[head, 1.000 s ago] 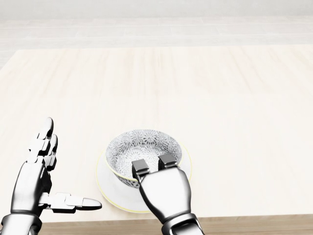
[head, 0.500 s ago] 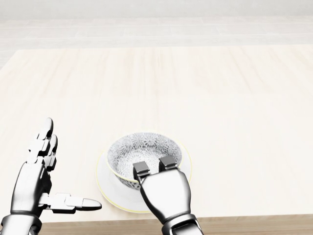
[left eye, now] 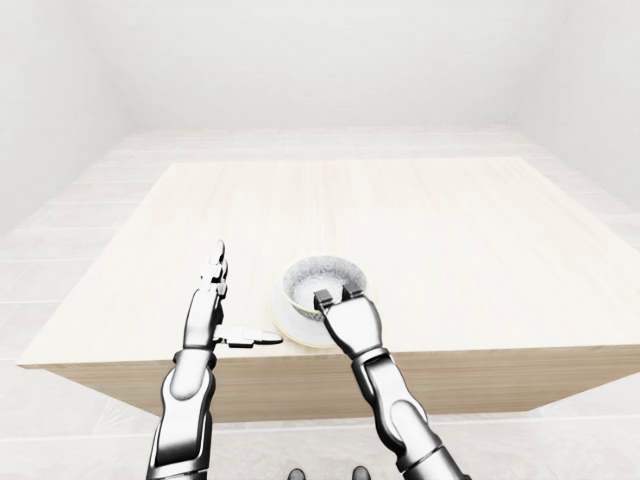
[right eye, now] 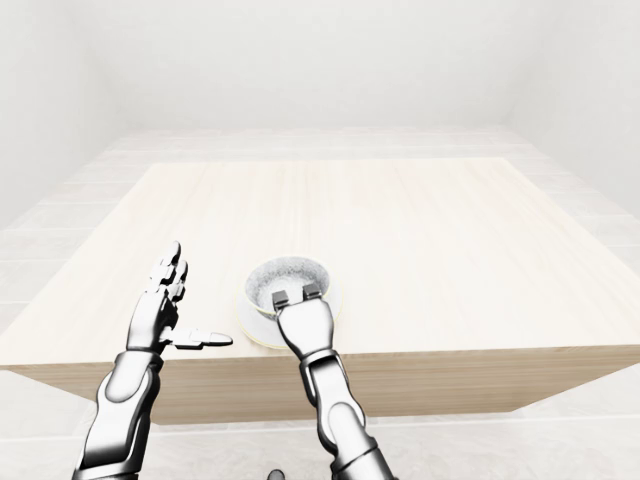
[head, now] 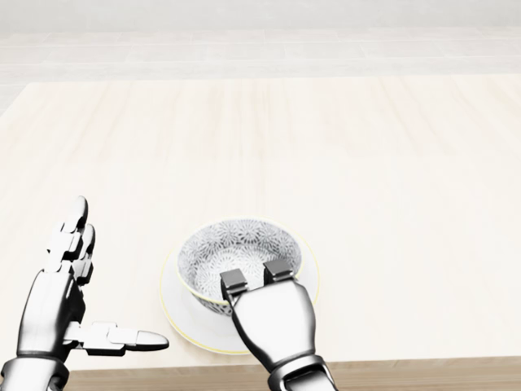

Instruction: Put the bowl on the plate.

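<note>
Your bowl (head: 238,254) is over the plate (head: 181,316), close to the bench (head: 366,163) edge at the bottom of the head view, a little left of centre. The bowl is round and fairly deep, white with a fine grey flower-lace print covering the inside. The same print shows on the outer wall by the fingers, and the lip is thin and pale. The plate is plain white with a thin yellowish line at the edge. It shows as a ring around the bowl, wider on the left and bottom. Can't tell whether the bowl's base touches the plate or hangs just above it.

Your right hand (head: 257,281) comes up from the bottom edge. Two fingers (head: 234,282) are hooked over the bowl's near rim with their tips inside. The thumb is hidden under the hand, but it reads as a closed pinch on that rim.

Your left hand (head: 59,300) is spread open to the left of the plate, fingers pointing up the view and thumb stuck out toward the plate. It holds nothing and is clear of both dishes.

The bench is pale wood, and the floor (left eye: 60,235) around it is light.
</note>
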Motion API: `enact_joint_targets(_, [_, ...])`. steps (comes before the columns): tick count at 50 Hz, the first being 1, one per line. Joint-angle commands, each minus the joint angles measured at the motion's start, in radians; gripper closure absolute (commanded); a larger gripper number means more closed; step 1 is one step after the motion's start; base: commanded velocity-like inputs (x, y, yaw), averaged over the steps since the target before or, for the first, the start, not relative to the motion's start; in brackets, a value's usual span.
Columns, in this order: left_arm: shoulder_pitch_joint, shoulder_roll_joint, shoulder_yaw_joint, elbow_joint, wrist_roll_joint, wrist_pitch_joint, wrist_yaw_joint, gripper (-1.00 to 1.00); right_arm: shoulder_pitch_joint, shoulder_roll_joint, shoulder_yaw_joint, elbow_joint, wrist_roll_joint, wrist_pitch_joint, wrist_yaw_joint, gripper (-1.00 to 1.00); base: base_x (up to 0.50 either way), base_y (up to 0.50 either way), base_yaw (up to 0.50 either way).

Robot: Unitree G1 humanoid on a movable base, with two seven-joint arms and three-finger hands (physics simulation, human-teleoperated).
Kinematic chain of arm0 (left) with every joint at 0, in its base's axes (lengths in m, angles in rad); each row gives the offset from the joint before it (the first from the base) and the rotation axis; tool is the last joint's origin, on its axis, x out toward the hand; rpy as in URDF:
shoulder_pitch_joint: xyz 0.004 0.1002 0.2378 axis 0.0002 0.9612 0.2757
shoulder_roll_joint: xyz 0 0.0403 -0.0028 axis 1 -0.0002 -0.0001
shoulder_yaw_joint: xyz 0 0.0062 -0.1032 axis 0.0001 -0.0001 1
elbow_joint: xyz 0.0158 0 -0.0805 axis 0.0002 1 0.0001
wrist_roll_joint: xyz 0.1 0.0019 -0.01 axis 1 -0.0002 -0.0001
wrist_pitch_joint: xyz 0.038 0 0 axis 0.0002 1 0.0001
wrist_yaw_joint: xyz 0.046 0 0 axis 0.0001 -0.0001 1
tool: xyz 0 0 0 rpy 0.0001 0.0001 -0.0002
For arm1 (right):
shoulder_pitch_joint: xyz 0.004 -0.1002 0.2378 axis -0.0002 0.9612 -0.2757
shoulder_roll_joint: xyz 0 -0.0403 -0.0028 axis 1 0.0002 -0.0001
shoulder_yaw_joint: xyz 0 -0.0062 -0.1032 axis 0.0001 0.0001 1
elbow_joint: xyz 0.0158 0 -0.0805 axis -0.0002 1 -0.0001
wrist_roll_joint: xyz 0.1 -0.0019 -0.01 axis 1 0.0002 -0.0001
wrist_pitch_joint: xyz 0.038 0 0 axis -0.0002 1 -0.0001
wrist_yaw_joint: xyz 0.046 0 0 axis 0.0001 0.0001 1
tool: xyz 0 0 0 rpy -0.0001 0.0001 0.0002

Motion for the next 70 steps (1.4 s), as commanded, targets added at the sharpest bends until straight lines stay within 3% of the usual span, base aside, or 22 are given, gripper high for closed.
enact_joint_targets(1, [0.003,0.000,0.001,-0.006,0.001,0.002,-0.001,-1.00,-0.004,-0.001,-0.009,0.002,0.058,0.000,-0.017,0.69,0.00,0.00,0.00])
enact_joint_targets(16, [0.004,0.003,0.012,-0.027,-0.004,0.016,-0.007,-1.00,-0.002,0.000,-0.004,-0.007,0.051,0.000,-0.007,0.65,0.00,0.00,0.00])
enact_joint_targets(22, [-0.002,0.002,0.007,-0.009,0.004,0.006,-0.002,-1.00,-0.005,0.001,-0.006,0.000,0.050,0.000,-0.012,0.62,0.00,0.00,0.00])
enact_joint_targets(27, [-0.001,0.002,0.008,-0.023,0.000,0.017,-0.005,-1.00,-0.009,0.001,-0.008,0.006,0.050,0.000,-0.013,0.57,0.00,0.00,0.00])
enact_joint_targets(38, [-0.005,0.003,0.008,-0.006,0.000,0.007,-0.003,-1.00,-0.014,0.001,-0.013,0.015,0.053,0.000,-0.017,0.40,0.00,0.00,0.00])
enact_joint_targets(50, [0.001,0.006,0.016,-0.017,-0.007,0.012,-0.005,-1.00,-0.011,0.000,-0.014,0.009,0.053,0.000,-0.015,0.36,0.00,0.00,0.00])
enact_joint_targets(69, [-0.004,0.005,0.014,0.003,-0.003,-0.002,-0.002,-1.00,-0.007,-0.005,-0.018,-0.005,0.056,0.000,-0.010,0.25,0.00,0.00,0.00])
enact_joint_targets(70, [-0.005,0.006,0.015,0.005,-0.005,-0.001,-0.002,-1.00,-0.007,-0.006,-0.019,-0.005,0.056,0.000,-0.010,0.18,0.00,0.00,0.00])
